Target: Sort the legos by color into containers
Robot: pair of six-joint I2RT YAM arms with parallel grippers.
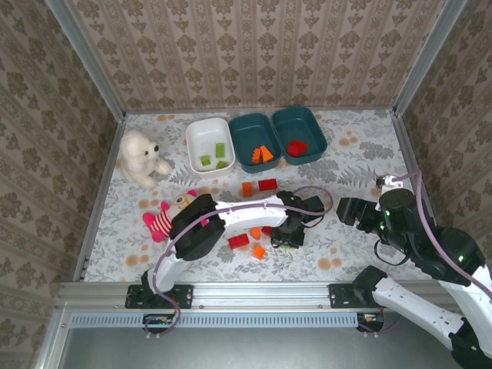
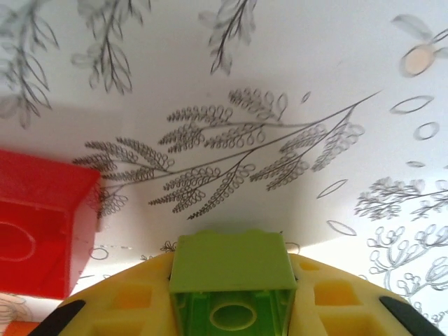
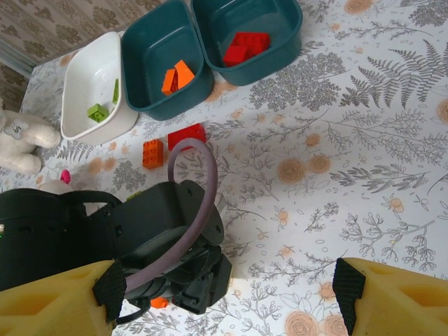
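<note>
Low over the floral table [image 2: 294, 63], left gripper [image 2: 231, 316] is pinching a light-green plastic brick [image 2: 231, 262]; right gripper [image 3: 224, 297] is hovering, fingers spread.

The left arm [image 1: 242, 206] stretched forward from its base, its wrist bent down so that the left gripper [image 1: 286, 237] pointed at the surface below. Its yellow fingers [image 2: 336, 301] were clamped on a light green brick [image 2: 231, 262], which sat squarely between them. The right arm [image 1: 430, 250] was folded at the elbow. The right gripper [image 1: 347, 209] hung raised, turned toward the left wrist, its yellow fingers [image 3: 56, 301] spread wide apart.
</note>
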